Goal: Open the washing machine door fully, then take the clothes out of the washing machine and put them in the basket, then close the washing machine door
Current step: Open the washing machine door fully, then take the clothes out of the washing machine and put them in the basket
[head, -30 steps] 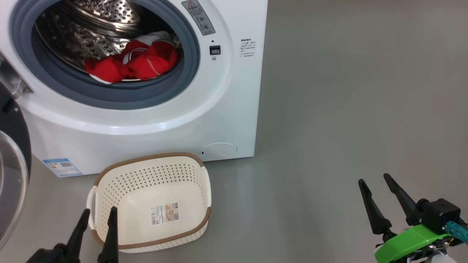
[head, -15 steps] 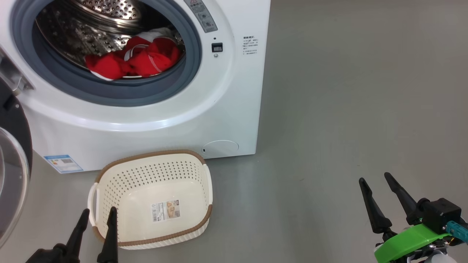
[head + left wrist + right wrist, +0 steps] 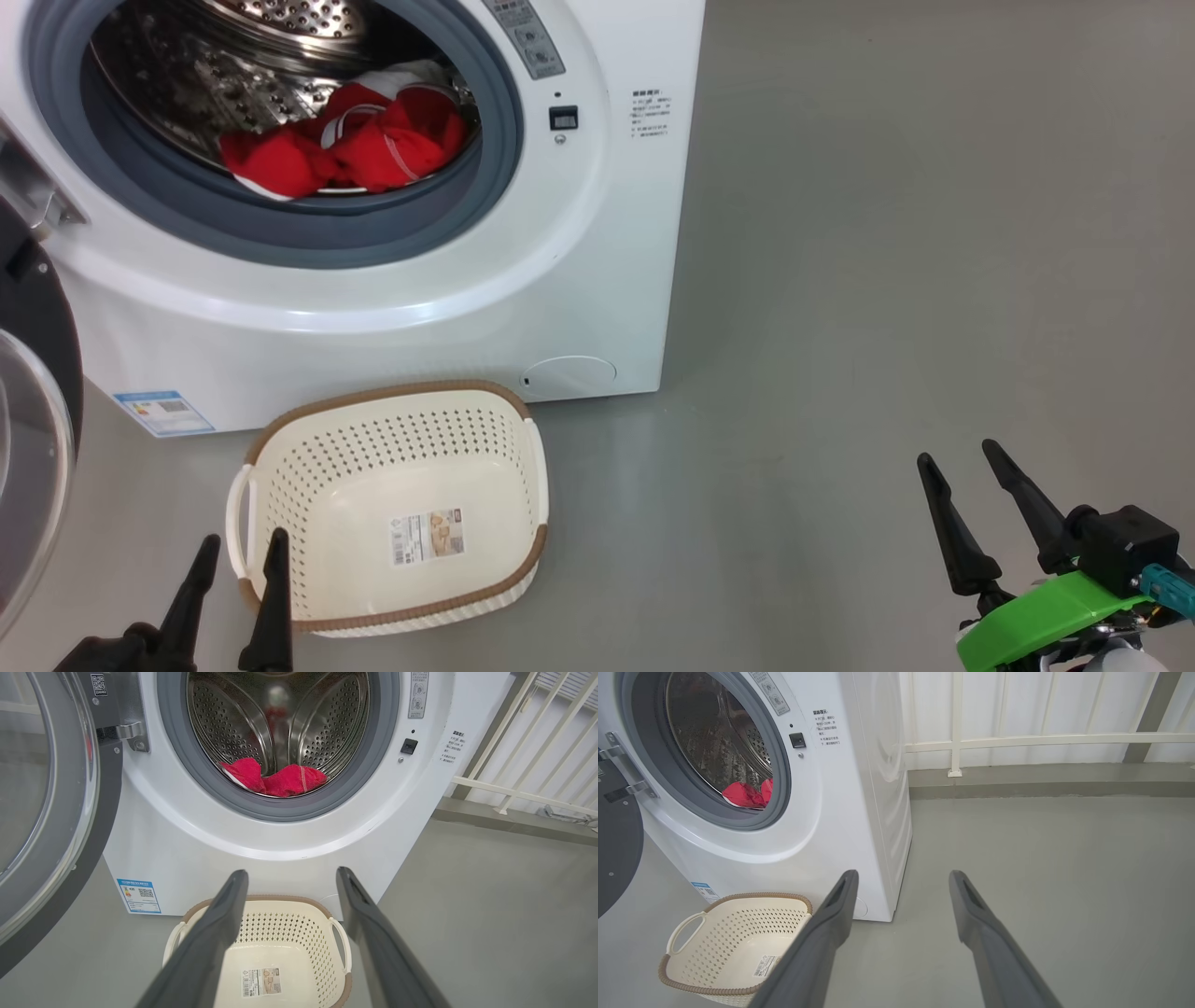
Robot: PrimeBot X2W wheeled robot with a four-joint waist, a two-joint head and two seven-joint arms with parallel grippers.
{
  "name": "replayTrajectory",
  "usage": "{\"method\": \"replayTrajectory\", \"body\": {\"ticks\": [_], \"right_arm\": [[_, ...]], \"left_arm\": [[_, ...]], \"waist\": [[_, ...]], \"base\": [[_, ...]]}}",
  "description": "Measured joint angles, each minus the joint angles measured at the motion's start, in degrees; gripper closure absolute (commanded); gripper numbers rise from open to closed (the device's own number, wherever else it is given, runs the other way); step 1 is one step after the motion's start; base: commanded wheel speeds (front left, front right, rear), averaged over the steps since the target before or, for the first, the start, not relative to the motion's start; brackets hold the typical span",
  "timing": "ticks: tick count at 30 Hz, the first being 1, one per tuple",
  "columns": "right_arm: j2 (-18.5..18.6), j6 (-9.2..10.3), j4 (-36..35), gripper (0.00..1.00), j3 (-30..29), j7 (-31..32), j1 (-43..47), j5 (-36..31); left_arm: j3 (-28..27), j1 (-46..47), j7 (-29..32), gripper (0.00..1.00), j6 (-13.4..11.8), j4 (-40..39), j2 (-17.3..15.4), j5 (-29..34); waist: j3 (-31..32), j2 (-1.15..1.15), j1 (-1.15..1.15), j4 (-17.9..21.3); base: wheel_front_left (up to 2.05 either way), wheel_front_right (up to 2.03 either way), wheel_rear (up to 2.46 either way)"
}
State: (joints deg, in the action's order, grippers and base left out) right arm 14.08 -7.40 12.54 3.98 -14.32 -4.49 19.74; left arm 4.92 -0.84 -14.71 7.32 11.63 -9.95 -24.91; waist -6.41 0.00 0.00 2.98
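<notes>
Holding both tools spread wide with nothing between the fingers, we start at our left gripper (image 3: 242, 541). Its two dark fingers rise from the bottom edge of the head view and the right one overlaps the near left corner of the basket (image 3: 373, 399). Their bases are cut off, and we cannot tell whether the right one touches the rim. Our right gripper (image 3: 957, 455) stands just as wide over the bare grey floor (image 3: 887, 280), well apart from everything, with its green and black mount cropped at the corner.

The basket sits on the floor just in front of the washing machine (image 3: 597, 233). It is cream plastic with perforated walls, a brown woven-look rim and white side handles, and a paper label (image 3: 427, 537) shows on its bottom.

The machine's top is cut off in every view. The door (image 3: 51, 327) hangs swung out on the left. The head view catches only a slice of its black rim and glass, and the left wrist view crops it too.

The clothes (image 3: 373, 149) lie low at the front of the steel drum (image 3: 187, 75), resting against the grey rubber ring (image 3: 280, 243). They are bright red, bunched together, with white trim and a line of white stitching. We cannot count the garments, since the folds hide their far sides.
</notes>
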Motion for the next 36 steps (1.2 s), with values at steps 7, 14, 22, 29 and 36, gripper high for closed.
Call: {"method": "replayTrajectory", "body": {"ticks": [7,14,22,29,36], "right_arm": [[-0.13,0.0,0.0,0.0,0.08,0.0,-0.02,-0.01],[-0.2,0.0,0.0,0.0,0.42,0.0,-0.03,-0.01],[-0.19,0.0,-0.02,0.0,0.65,0.0,-0.03,0.0],[-0.19,0.0,-0.02,0.0,0.99,0.0,-0.1,0.0],[-0.19,0.0,0.01,0.0,1.08,0.0,-0.2,0.0]], "left_arm": [[0.16,0.21,0.0,0.0,0.0,0.0,-0.01,-0.01],[0.51,0.21,0.0,0.0,0.0,-0.01,-0.01,-0.37],[0.54,0.22,0.0,0.0,0.0,-0.01,0.0,-0.42],[-0.25,0.27,0.0,0.0,0.0,0.01,0.21,0.54],[-0.59,1.33,0.0,0.0,0.0,0.36,1.0,1.14]], "waist": [[-0.02,0.0,0.0,-0.19],[0.06,0.0,0.0,-0.35],[-0.16,0.0,0.0,-0.54],[-0.27,0.0,0.0,-0.68],[-0.79,0.0,0.0,-0.9]], "base": [[0.85,-1.09,0.24],[0.92,-1.17,0.25],[0.93,-1.15,0.22],[0.65,-0.66,0.01],[0.02,-0.02,0.0]]}}
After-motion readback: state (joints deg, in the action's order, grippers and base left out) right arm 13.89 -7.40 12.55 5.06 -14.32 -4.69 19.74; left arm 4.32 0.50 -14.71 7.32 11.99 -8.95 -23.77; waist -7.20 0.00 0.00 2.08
